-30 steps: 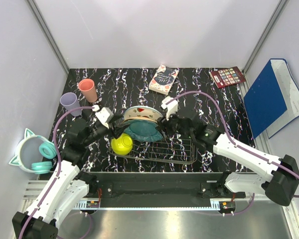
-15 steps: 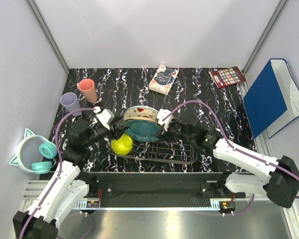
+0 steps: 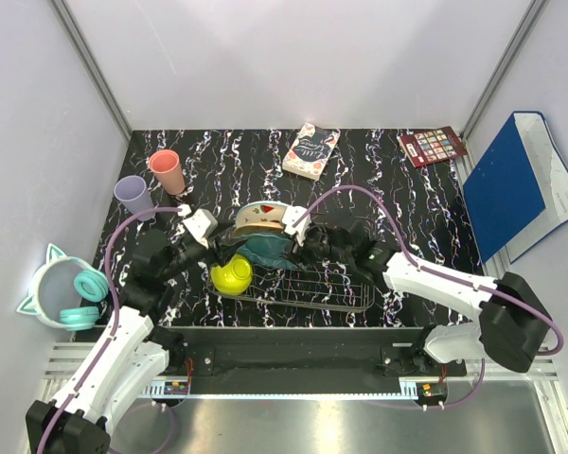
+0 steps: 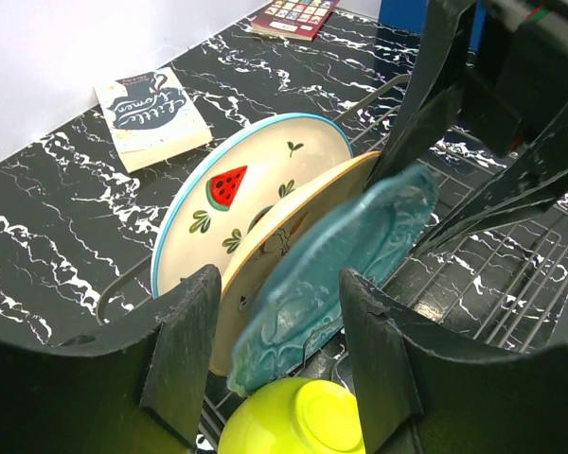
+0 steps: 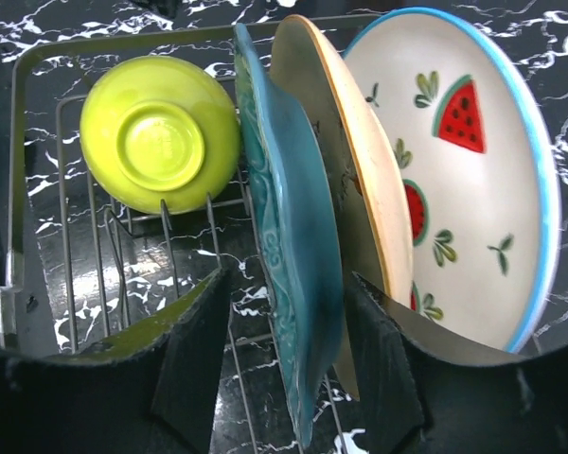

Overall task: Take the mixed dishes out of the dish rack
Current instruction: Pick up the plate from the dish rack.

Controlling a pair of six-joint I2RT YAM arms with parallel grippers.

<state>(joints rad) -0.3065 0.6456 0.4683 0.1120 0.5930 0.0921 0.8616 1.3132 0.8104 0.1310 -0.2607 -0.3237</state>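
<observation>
The dish rack (image 3: 336, 287) holds three upright plates: a white red-spotted plate (image 3: 261, 209), a peach plate (image 3: 258, 225) and a teal plate (image 3: 268, 249). A yellow-green bowl (image 3: 231, 273) lies upside down at the rack's left end. My right gripper (image 5: 286, 364) is open, one finger on each side of the teal plate's (image 5: 289, 236) rim, with gaps showing on both sides. My left gripper (image 4: 276, 364) is open above the bowl (image 4: 298, 426), facing the teal plate (image 4: 346, 255). A salmon-pink cup (image 3: 167, 171) and a lilac cup (image 3: 133, 196) stand at the back left, off the rack.
A book (image 3: 310, 151) and a red booklet (image 3: 433, 146) lie at the back of the table. A blue binder (image 3: 516, 184) leans at the right wall. A mint cat-eared headset (image 3: 62, 291) sits off the table's left edge.
My right gripper has moved left along the rack and now straddles the teal plate. My left gripper has edged slightly toward the plates.
</observation>
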